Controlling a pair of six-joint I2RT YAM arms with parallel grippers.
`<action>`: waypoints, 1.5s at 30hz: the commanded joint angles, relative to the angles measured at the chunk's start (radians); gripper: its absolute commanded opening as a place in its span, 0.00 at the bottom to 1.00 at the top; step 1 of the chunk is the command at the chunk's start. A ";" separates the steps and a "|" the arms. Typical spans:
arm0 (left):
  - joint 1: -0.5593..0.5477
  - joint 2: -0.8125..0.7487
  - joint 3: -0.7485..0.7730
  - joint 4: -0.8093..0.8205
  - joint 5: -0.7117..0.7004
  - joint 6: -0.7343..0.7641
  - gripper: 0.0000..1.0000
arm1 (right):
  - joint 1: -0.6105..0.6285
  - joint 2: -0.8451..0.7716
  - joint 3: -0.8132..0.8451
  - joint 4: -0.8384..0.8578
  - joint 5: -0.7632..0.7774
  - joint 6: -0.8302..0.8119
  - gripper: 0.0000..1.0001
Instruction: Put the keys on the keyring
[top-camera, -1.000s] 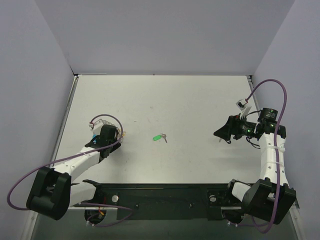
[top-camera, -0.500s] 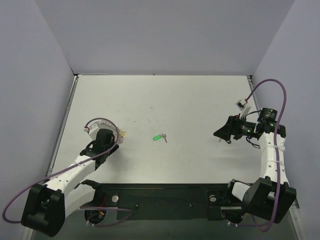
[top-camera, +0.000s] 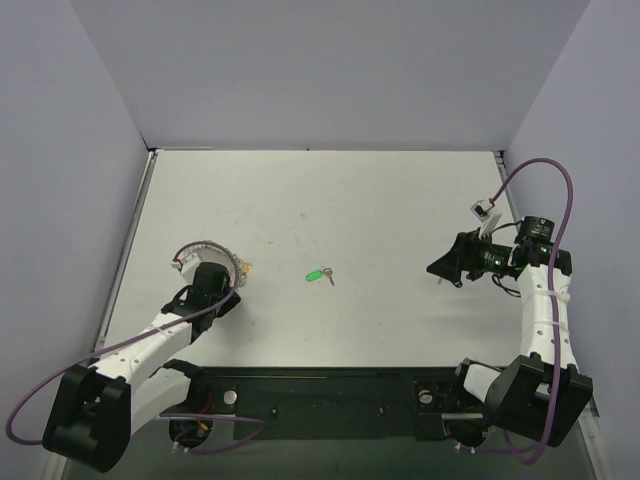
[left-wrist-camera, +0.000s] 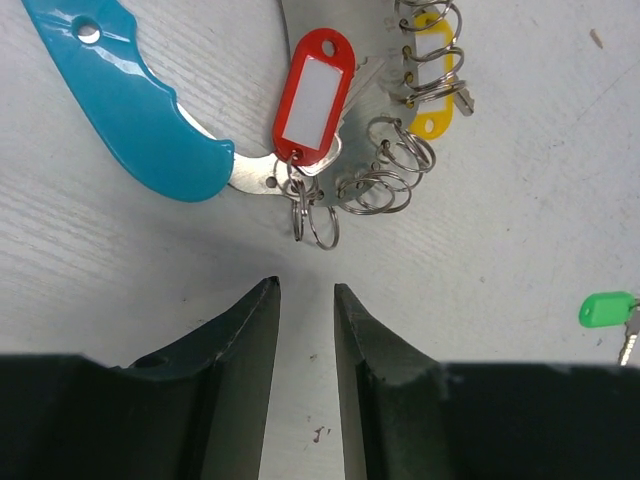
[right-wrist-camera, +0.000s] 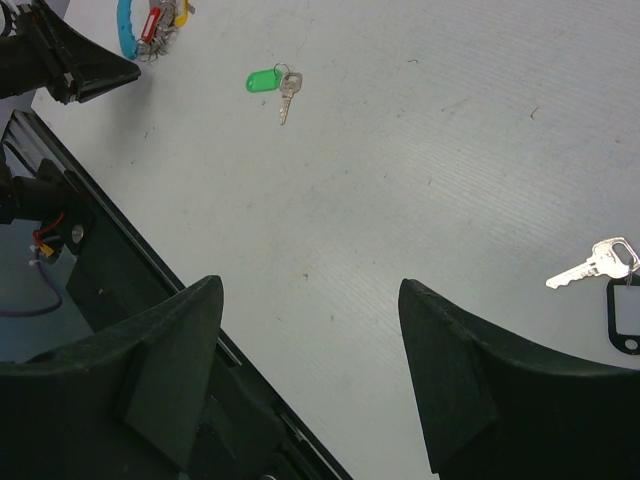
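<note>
**Keys lie loose, keyring lies in front of the left gripper**

We see two keys, both flat on the white table (top-camera: 380, 200) and neither joined to the ring. The green-tagged key (top-camera: 320, 274) sits near the middle of the table, its green tag (right-wrist-camera: 264, 79) pointing left and its silver blade (right-wrist-camera: 286, 100) to the right of it in the top view. The black-rimmed key (right-wrist-camera: 592, 268) shows clearly only in the right wrist view, at the far right edge, with its black-rimmed tag (right-wrist-camera: 624, 312) partly cut off by the frame.

The keyring (left-wrist-camera: 388, 165) rests on the table on the left side, well apart from both keys. In the left wrist view we make out its silver coils bunched together, with a red tag (left-wrist-camera: 312, 95) in the centre, a yellow tag (left-wrist-camera: 437, 75) to its right and a curved blue handle (left-wrist-camera: 140, 110) to its left.

The left gripper (left-wrist-camera: 305, 290) points at this cluster from just short of it. Its fingers stand a narrow gap apart with only bare table between them, so it grips nothing and touches none of the rings.

The right gripper (right-wrist-camera: 307, 290) hangs over the right side of the table, fingers spread wide and empty. The black-rimmed key lies beyond its right finger (right-wrist-camera: 450, 360), and the green-tagged key lies far ahead of it.
</note>
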 joint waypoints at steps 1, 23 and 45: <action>0.001 0.027 0.012 0.044 -0.058 0.033 0.38 | -0.008 0.004 0.026 -0.026 -0.044 -0.024 0.66; 0.015 0.193 0.085 0.091 -0.103 0.139 0.36 | -0.014 0.011 0.032 -0.041 -0.042 -0.041 0.66; 0.015 0.211 0.111 0.073 -0.141 0.214 0.14 | -0.017 0.030 0.046 -0.088 -0.047 -0.088 0.66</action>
